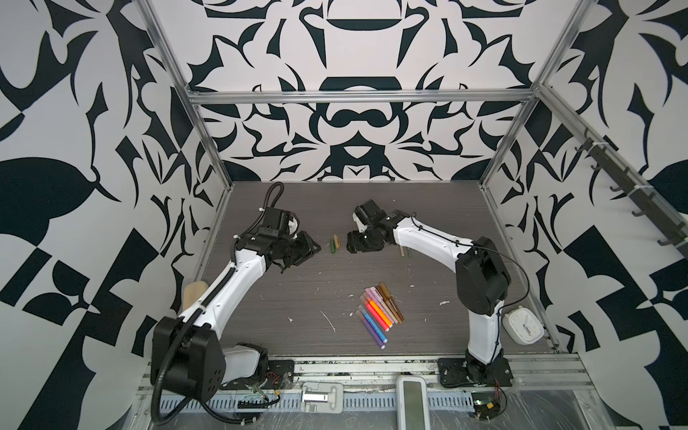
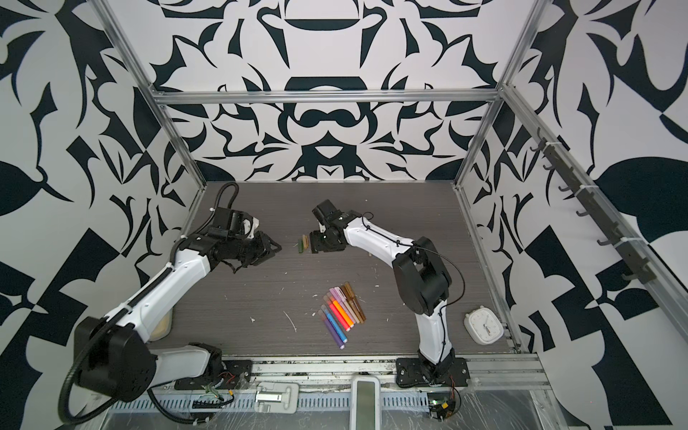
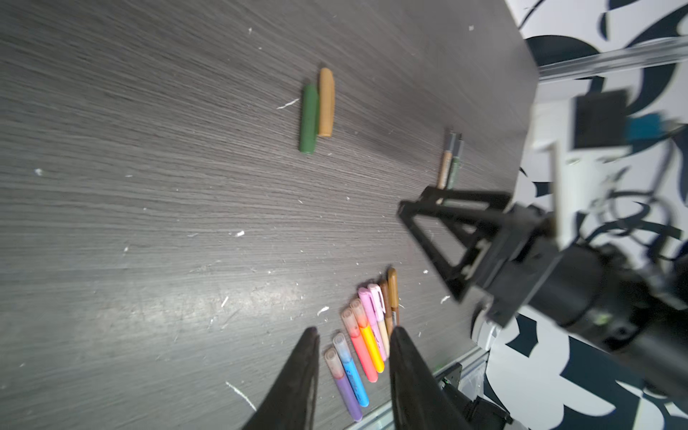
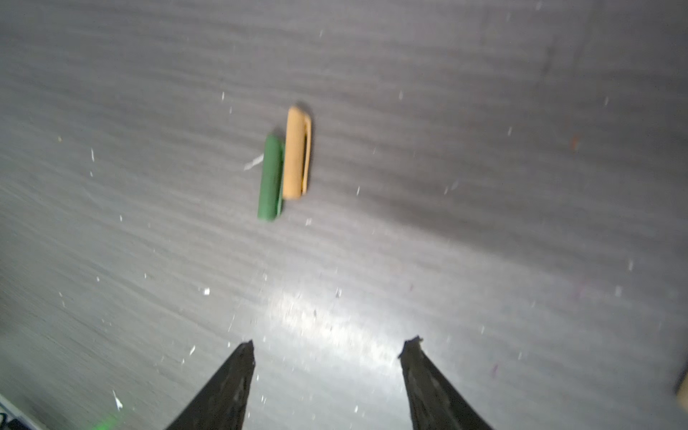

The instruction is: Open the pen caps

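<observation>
1. Here, my left claw (image 3: 355,331) stands partly open and empty, its two black fingers apart above the grey table (image 1: 298,290).
2. My right claw (image 4: 329,342) stands partly open, also empty, hovering near two loose pen caps.
3. Those two, a green cap (image 4: 271,178) and a tan cap (image 4: 296,152), lie touching side by side between my claws, already off.
4. Two bare pen bodies (image 3: 450,160) lie beside my right forearm.
5. A row of capped pens (image 1: 379,311) waits near the front edge, well apart from both claws.
6. I judge I am between pens. Next I must fetch one from the row, grip body and cap separately, and pull straight.
</observation>
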